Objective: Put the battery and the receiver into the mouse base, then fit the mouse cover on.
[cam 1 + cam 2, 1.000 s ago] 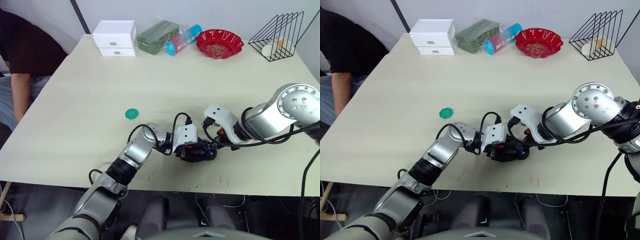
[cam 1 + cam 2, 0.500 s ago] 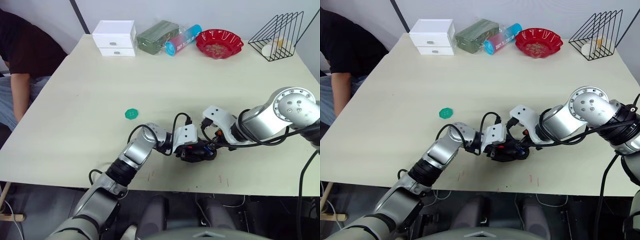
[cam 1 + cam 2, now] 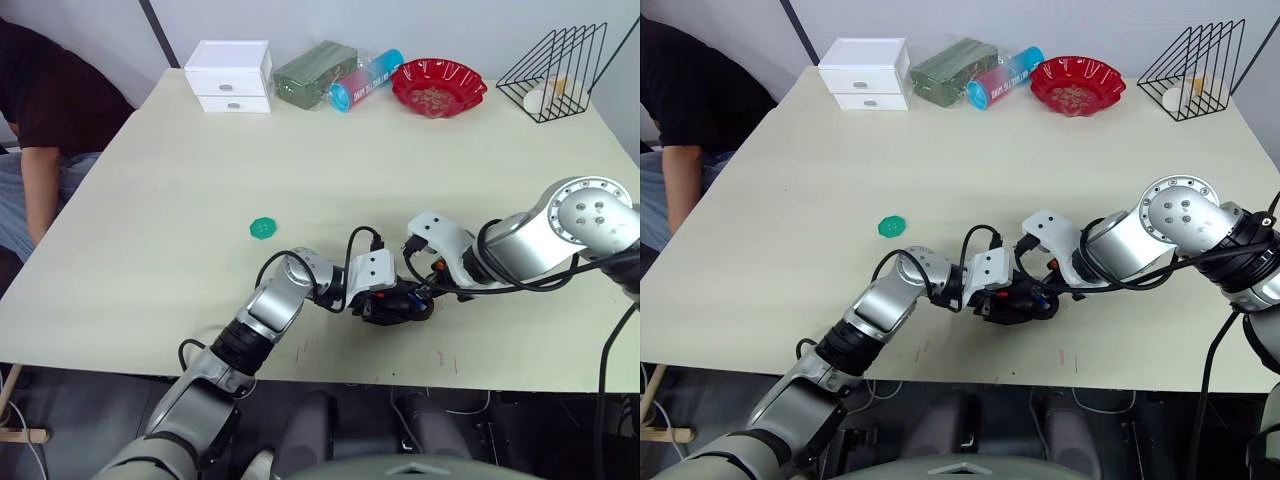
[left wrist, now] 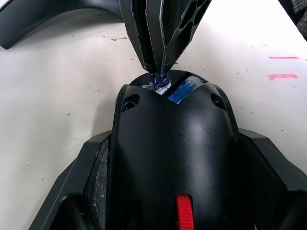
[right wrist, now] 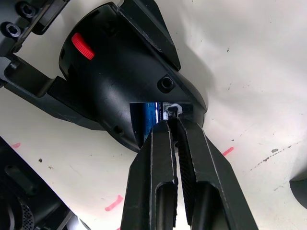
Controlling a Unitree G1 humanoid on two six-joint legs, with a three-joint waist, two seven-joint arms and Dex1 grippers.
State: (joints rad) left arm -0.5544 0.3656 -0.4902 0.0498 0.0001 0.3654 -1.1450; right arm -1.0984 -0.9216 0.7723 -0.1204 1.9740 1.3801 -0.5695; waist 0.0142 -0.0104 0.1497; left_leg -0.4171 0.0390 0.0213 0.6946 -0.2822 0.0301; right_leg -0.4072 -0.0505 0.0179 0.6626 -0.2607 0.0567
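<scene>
Left eye view: the mouse base is seen on the table near its front edge, at about 6 o'clock from the table's middle. It is clamped from both sides by the left gripper, whose two fingers press against its flanks, so that gripper is closed around it. In the left wrist view the base is seen with its red scroll wheel nearest the camera and the battery lying in the open compartment at the far end, its blue side uppermost.

The right gripper is brought in from the 3 o'clock side. Its two fingers are almost together, with a narrow gap seen between them, and their tips are set at the battery compartment, touching a small silver part just beside the battery's end. Whether anything is pinched between the tips cannot be told.

A curved black piece, possibly the mouse cover, is seen on the table beyond the base in the left wrist view.

A green disc lies at about 10 o'clock from the base, well apart from it. Along the far edge a white drawer box, a red bowl and a black wire rack are lined up. A person's arm is seen at the table's 9 o'clock side.
</scene>
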